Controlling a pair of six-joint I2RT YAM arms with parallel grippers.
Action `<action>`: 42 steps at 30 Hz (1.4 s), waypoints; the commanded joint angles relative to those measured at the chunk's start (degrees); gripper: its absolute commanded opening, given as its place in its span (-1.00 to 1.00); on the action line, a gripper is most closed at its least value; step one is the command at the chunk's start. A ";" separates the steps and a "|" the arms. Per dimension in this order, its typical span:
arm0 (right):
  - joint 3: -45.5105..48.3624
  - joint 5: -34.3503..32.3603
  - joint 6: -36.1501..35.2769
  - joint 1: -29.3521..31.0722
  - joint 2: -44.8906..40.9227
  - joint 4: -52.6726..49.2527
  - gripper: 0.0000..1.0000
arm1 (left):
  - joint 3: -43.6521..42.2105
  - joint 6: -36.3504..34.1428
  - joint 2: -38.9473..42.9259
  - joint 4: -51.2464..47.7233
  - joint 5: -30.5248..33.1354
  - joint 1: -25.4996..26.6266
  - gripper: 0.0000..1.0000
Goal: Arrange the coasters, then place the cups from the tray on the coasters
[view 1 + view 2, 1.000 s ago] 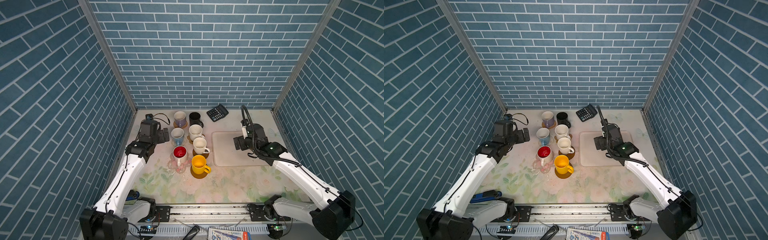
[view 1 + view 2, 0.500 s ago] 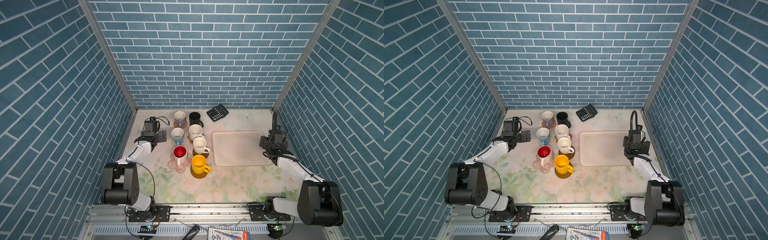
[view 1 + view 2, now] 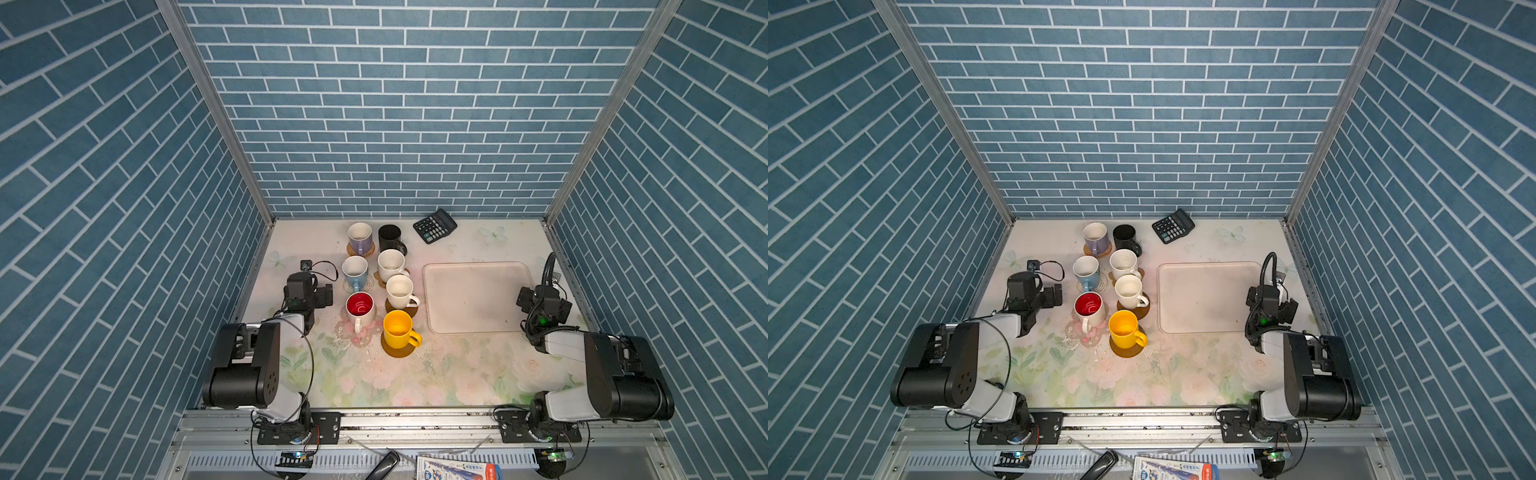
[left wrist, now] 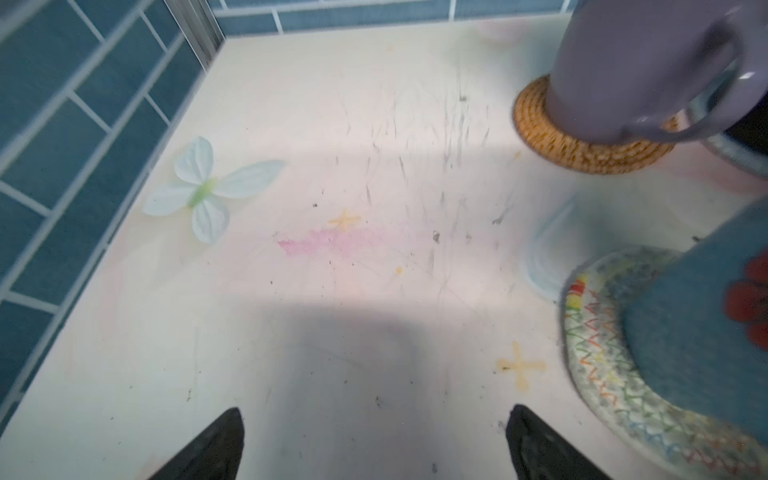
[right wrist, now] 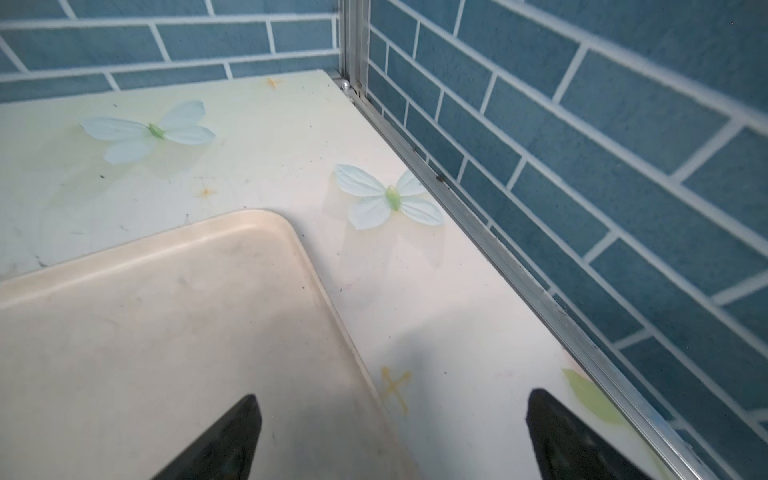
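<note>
Several cups stand in two rows left of the tray (image 3: 478, 297), which holds nothing. The lavender cup (image 3: 360, 237) sits on a woven tan coaster (image 4: 552, 141), beside the black cup (image 3: 390, 237). The pale blue cup (image 3: 355, 271) rests on a pale stitched coaster (image 4: 602, 365). Two cream cups (image 3: 390, 264) (image 3: 400, 291) follow, then the red-inside cup (image 3: 360, 307) on a flowery coaster (image 3: 359, 334) and the yellow cup (image 3: 398, 328) on an amber disc (image 3: 398, 352). My left gripper (image 4: 374, 419) hangs open over bare table left of the cups. My right gripper (image 5: 392, 407) is open above the tray's (image 5: 166, 332) right edge.
A black calculator (image 3: 435, 225) lies at the back, between the cups and the tray. Blue brick walls close the table on three sides; the right wall's metal rail (image 5: 498, 257) runs near my right gripper. Both arms sit folded low near the front corners.
Both arms have drawn back and folded toward their bases. The right gripper went from over the tray's middle to its right edge; the left pulled back slightly. Cups are unmoved.
</note>
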State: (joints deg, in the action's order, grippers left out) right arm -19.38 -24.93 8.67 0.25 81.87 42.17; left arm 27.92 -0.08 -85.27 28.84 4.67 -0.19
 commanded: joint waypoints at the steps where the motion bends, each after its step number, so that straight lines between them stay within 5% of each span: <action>1: 4.71 4.02 -2.45 0.01 -0.72 16.12 0.98 | -4.55 -0.84 0.72 15.19 2.16 0.52 0.99; 5: 8.41 8.63 -4.25 0.06 0.09 24.08 0.98 | -8.79 -1.57 -1.47 25.62 1.99 1.19 0.99; 14: 12.55 11.18 -8.28 2.47 4.59 36.65 0.99 | -8.50 -1.24 -1.77 25.07 4.61 1.48 0.99; 19: 10.80 18.57 -14.05 4.87 10.45 37.79 0.98 | -8.12 -1.24 -1.71 24.25 5.09 1.59 0.99; 22: 8.49 17.97 -11.95 3.82 8.74 32.51 0.98 | -7.94 -1.15 -1.82 23.91 5.40 1.68 0.99; 27: -3.10 21.18 -6.41 -1.23 6.57 7.28 0.98 | -7.27 -1.07 -1.83 22.93 5.88 1.77 0.99; 42: -3.50 23.22 -5.68 -2.72 6.65 6.93 0.98 | -7.27 -1.15 -1.78 22.93 6.17 1.95 0.99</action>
State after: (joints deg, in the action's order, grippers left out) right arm -21.96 -2.61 2.74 -2.63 88.82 50.00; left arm 19.59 -0.95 -86.70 52.10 10.33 1.43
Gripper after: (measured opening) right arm 0.992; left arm 0.994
